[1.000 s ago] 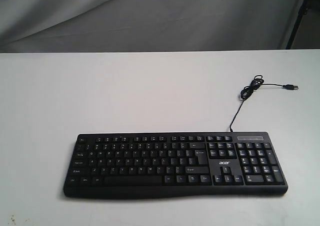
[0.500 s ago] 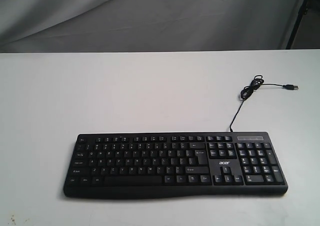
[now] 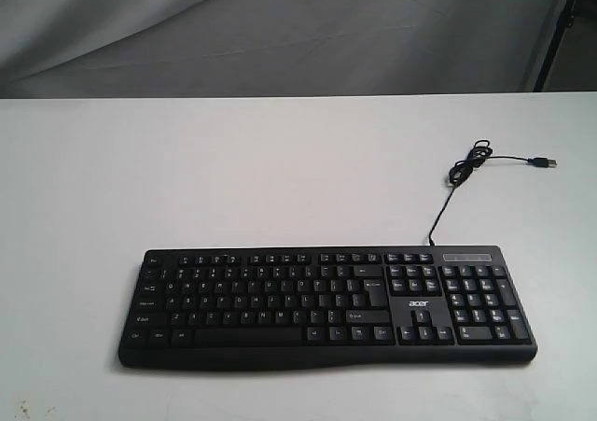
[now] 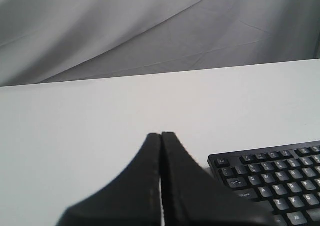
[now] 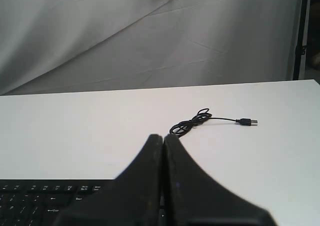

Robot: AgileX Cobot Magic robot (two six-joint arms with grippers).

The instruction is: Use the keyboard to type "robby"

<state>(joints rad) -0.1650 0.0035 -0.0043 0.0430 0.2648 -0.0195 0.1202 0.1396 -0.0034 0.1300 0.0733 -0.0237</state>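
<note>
On the near half of the white bench (image 3: pixel 280 169), slightly right of its middle, the keyboard (image 3: pixel 326 307) lies flat. Long side runs left to right, space bar toward the near edge. Black body, white legends, number pad at the right end. The acer logo (image 3: pixel 422 303) sits between the main key block and the pad, above the arrow keys.

A thin black cable (image 3: pixel 438 217) leaves the keyboard's far edge toward the right end and runs away from it. It bunches into a small loose coil (image 3: pixel 468 160), then trails right to the USB plug (image 3: pixel 542 162), which lies loose on the bench.

Left pincer (image 4: pixel 161 136): both black fingers pressed together, meeting along a thin seam, nothing between them. Its wrist view shows the keyboard's far left corner just beside the fingers. The tips hang above the bench.

Right pincer (image 5: pixel 163 137): likewise closed tip to tip, holding nothing. Its wrist view shows the far row of keys beside the fingers, with coil and plug out beyond the tips. No key contact visible for either pincer.

Beyond the bench's far edge hangs creased grey cloth (image 3: pixel 280 29). A dark post (image 3: pixel 558 38) stands at far right. A few small brown specks (image 3: pixel 20 409) mark the bench's near left corner.
</note>
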